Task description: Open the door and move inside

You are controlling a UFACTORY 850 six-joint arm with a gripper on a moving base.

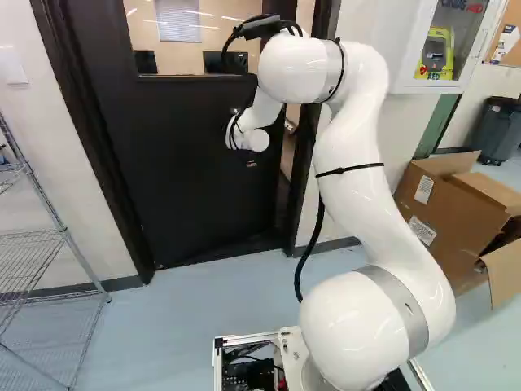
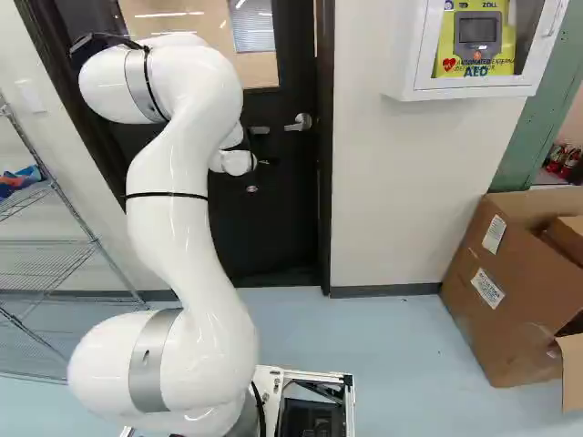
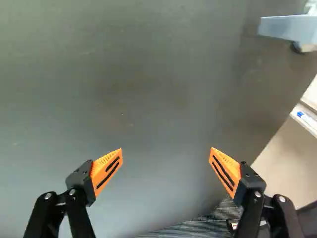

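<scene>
Door [image 1: 183, 191] stood ajar ahead of the arm [image 2: 178, 209], dark, with a window [image 1: 186, 53] in its upper half. In the left base view, a narrow gap showed between the door's edge and the dark frame [image 2: 325, 200]. A silver lever handle [image 2: 301, 122] sat near that edge, to the right of the arm's wrist in the right base view.

The claw [image 3: 167, 150] had its two fingers wide apart, nothing gripped between the orange pads [image 3: 106, 168]. Ahead of it, the door's face filled most of the wrist view; past the edge came a pale surface and a pale ledge [image 3: 306, 119] with something small and blue on it.

A wire shelf [image 1: 67, 235] stood at the left of the left base view. At the right of the right base view, a cardboard box [image 2: 496, 309] lay open on the floor [image 2: 392, 337], and a white cabinet [image 2: 474, 90] on the wall held a yellow device [image 2: 480, 66].
</scene>
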